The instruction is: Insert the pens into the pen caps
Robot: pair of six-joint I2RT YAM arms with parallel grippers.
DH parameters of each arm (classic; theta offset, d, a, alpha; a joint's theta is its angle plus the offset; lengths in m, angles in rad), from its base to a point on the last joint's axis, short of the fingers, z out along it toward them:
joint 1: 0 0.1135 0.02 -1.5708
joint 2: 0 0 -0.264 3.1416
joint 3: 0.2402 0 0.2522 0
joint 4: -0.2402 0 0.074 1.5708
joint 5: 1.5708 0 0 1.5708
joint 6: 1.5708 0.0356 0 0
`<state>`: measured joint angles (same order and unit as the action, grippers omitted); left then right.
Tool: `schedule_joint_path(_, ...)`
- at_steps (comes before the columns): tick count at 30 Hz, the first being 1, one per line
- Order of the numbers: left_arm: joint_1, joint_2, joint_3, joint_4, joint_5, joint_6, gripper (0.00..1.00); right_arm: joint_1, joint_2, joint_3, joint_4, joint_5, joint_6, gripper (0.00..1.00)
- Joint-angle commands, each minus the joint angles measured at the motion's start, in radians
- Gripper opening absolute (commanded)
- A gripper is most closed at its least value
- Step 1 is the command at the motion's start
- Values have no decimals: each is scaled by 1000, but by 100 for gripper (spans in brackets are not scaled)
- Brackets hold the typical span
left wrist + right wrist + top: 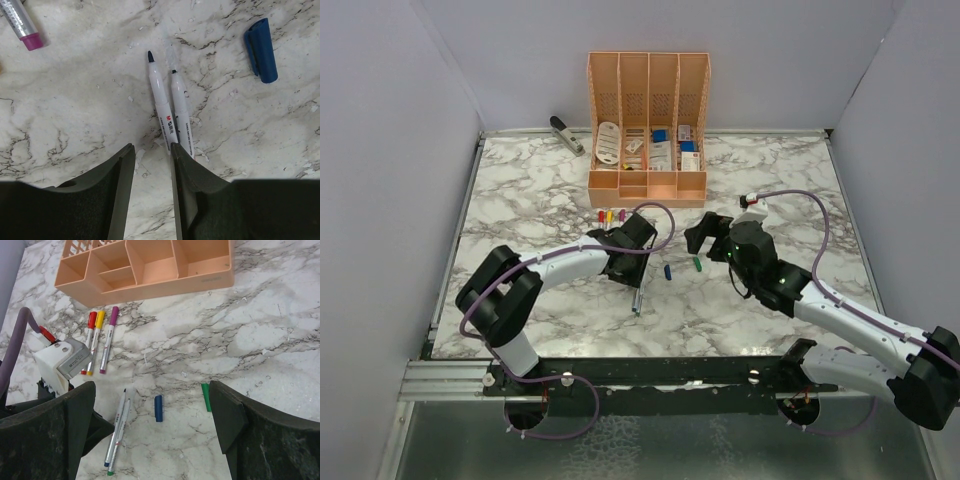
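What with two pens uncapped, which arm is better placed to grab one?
Left: the left gripper sits open at the two uncapped pens; the right gripper hovers open by the blue cap and green cap.

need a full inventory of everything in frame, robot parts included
Organizer: 1, orange, far centre of the table; holds small white and blue items, too small to name.
Stapler: 1, grey, far left, near the back wall.
Capped pens: 3, with red, yellow and magenta caps, side by side just in front of the organizer.
Uncapped pens: 2, white, side by side just beyond the left gripper's fingers.
Blue cap: 1, blue, loose on the table right of the uncapped pens.
Green cap: 1, green, loose, right of the blue cap.
Table: 1, white-grey marble.
Left gripper: 1, black, open, empty.
Right gripper: 1, black, wide open, empty, above the caps.
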<state>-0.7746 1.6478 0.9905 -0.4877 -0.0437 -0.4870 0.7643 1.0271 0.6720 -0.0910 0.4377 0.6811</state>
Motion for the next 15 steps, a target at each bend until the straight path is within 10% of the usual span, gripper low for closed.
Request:
schedule_joint_path(1, -8, 18, 37, 18, 38, 11, 38, -4, 4, -3, 0, 26, 15, 94)
schedule_joint_path(15, -13, 40, 13, -13, 33, 2, 37, -4, 1, -5, -4, 27, 11, 94)
